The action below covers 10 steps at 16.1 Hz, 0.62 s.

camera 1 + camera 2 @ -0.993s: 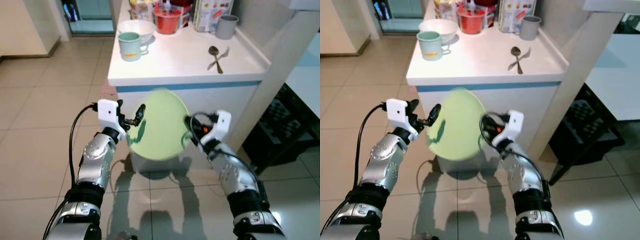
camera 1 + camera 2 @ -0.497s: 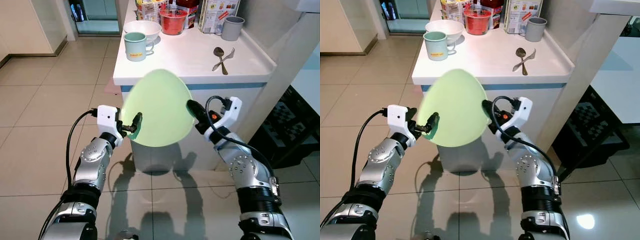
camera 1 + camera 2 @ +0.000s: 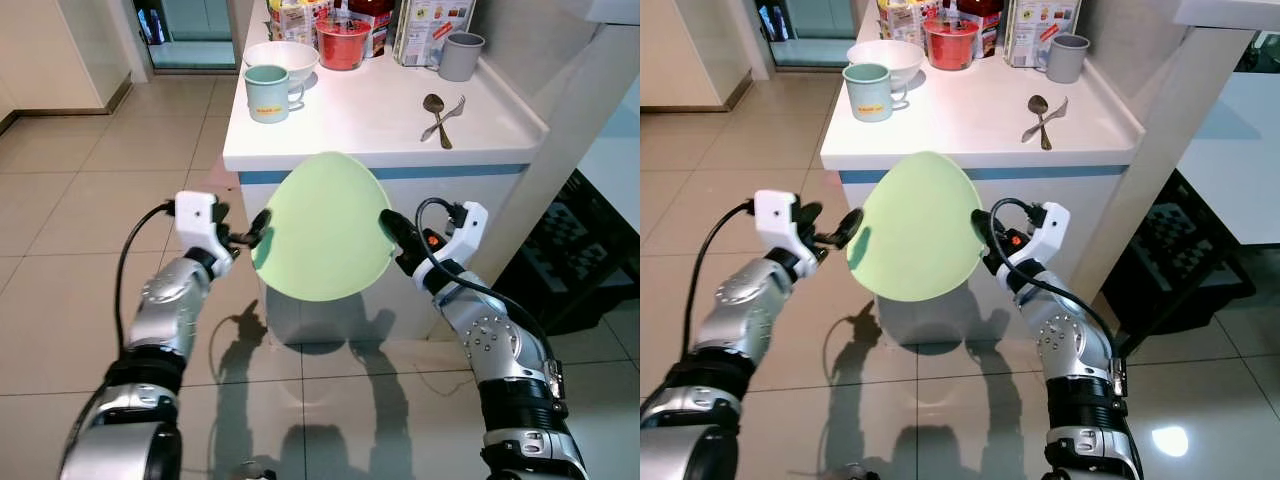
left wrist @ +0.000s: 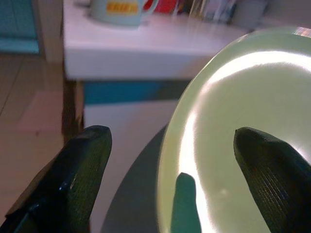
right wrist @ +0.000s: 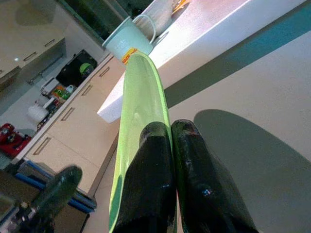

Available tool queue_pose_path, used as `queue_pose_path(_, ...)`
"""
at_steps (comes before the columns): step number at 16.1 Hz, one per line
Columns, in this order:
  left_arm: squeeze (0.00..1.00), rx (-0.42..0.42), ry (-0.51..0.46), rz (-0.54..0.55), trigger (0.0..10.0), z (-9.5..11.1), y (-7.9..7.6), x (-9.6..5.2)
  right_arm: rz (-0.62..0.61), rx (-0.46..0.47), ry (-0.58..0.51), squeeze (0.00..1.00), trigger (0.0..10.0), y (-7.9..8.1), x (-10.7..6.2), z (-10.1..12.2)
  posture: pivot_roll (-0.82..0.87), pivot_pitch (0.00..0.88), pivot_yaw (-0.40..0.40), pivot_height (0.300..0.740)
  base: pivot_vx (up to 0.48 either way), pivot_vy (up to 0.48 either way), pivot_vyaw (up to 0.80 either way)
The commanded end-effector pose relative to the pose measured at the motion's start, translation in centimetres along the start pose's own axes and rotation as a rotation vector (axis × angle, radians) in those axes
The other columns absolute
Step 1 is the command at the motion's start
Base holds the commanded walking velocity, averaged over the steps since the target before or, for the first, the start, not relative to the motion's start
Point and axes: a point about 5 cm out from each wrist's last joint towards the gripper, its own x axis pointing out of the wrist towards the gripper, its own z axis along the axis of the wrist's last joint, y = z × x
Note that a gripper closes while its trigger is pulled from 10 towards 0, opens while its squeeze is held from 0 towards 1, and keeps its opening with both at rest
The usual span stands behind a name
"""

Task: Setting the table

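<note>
2 pincers flank a pale green plate held tilted before the white tabletop | right pincer clamped on its rim | left pincer spread wide at the opposite edge.

Left hand fingers spread wide; green plate rim between; mug on counter.
</note>
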Motion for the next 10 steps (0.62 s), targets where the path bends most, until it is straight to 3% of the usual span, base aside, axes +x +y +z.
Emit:
queue_pose_path(1, 0.0, -0.024, 0.031, -0.02, 10.0, 0.0, 0.3, 0.1, 0.043, 0.004, -0.055, 0.0, 10.0, 1.0, 0.1, 1.4, 0.0, 0.0, 0.015, 0.74, 0.0, 0.0, 0.0)
queue_pose_path(6, 0.0, -0.136, 0.155, -0.064, 10.0, -1.5, 1.5, -0.5, 0.083, 0.022, -0.101, 0.0, 10.0, 2.1, 0.4, 2.9, 0.0, 0.0, 0.017, 0.74, 0.0, 0.0, 0.0)
queue_pose_path(10, 0.0, -0.331, 0.139, -0.144, 10.0, -1.4, 0.5, 0.2, 0.104, 0.038, -0.119, 0.0, 10.0, 2.7, 0.3, 3.4, 0.0, 0.0, 0.015, 0.74, 0.0, 0.0, 0.0)
